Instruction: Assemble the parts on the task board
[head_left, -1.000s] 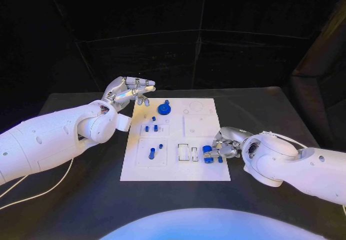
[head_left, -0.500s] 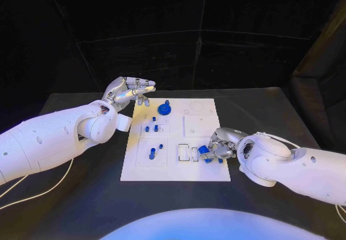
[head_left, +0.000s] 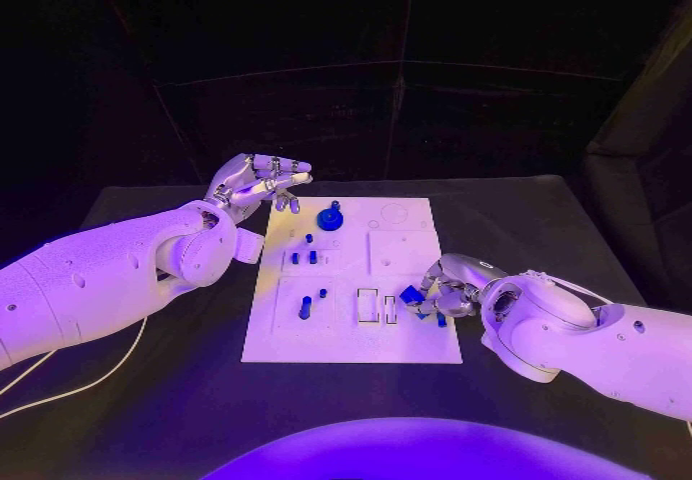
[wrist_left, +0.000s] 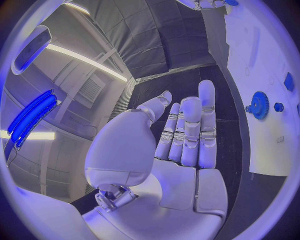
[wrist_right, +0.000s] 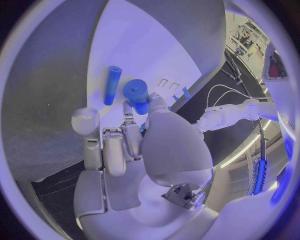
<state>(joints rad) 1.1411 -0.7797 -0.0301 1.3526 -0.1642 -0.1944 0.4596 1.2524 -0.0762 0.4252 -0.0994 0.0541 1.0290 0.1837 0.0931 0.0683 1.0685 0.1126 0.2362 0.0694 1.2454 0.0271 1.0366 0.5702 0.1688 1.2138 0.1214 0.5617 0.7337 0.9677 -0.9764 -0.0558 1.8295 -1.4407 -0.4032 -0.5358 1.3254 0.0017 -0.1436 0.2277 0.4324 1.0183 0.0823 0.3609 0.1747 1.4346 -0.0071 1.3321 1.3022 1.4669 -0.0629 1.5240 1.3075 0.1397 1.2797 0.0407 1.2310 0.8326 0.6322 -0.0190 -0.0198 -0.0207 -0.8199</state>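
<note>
No legible writing on white rectangular task board (head_left: 351, 335) at table centre. Left hand (head_left: 257, 183) raised beyond board's far left corner, fingers loosely spread, grasping nothing. Right hand (head_left: 441, 290) low at board's near right edge, pinching blue cylindrical part (wrist_right: 137, 95); second blue rod (wrist_right: 112, 85) lying beside it.
</note>
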